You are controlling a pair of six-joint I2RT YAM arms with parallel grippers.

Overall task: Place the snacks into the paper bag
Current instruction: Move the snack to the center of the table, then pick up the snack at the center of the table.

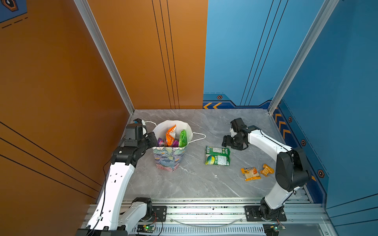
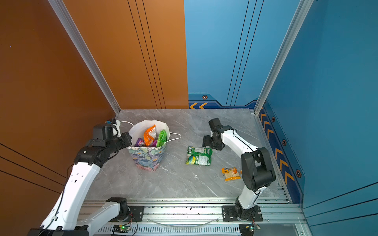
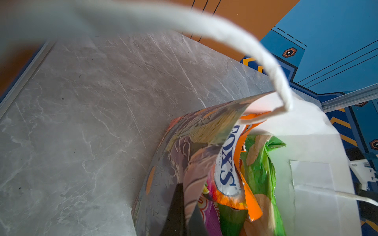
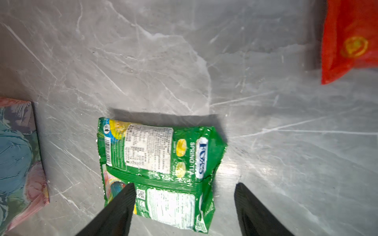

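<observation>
Paper bag (image 1: 169, 158) (image 2: 147, 158) (image 3: 184, 147) (image 4: 18, 153), an upright gift bag with pastel floral print and a white inside, is standing on the left half of the grey marble-patterned tabletop (image 1: 194, 179), mouth gaping upward. One white cord handle (image 1: 199, 135) (image 3: 225, 30) is drooping outside the rim on the side nearer the table's middle.

Contents: an orange crinkly packet (image 1: 170, 134) (image 2: 149, 134) (image 3: 229, 169) is standing tallest, a bright green packet (image 1: 182, 139) (image 2: 161, 138) (image 3: 259, 173) is leaning beside it, and purple packets (image 1: 160, 141) (image 2: 139, 142) are showing low at the left wall. What is lying deeper cannot be told.

Left gripper (image 1: 154, 139) (image 2: 127, 139) (image 3: 187, 196) is pinching the bag's left wall, one finger outside and one inside.

Outside the bag, on the tabletop:
- a green-and-white flat packet (image 1: 217, 156) (image 2: 199, 156) (image 4: 161, 169) is lying well right of the bag.
- a small yellow-orange packet (image 1: 250, 173) (image 2: 230, 173) is lying nearer the front.
- just beside that, a small crumpled orange packet (image 1: 267, 170) is lying.

Right gripper (image 1: 227, 142) (image 2: 206, 141) (image 4: 185, 187) is hovering at the far end of the green-and-white packet, jaws spread wide and holding nothing.
</observation>
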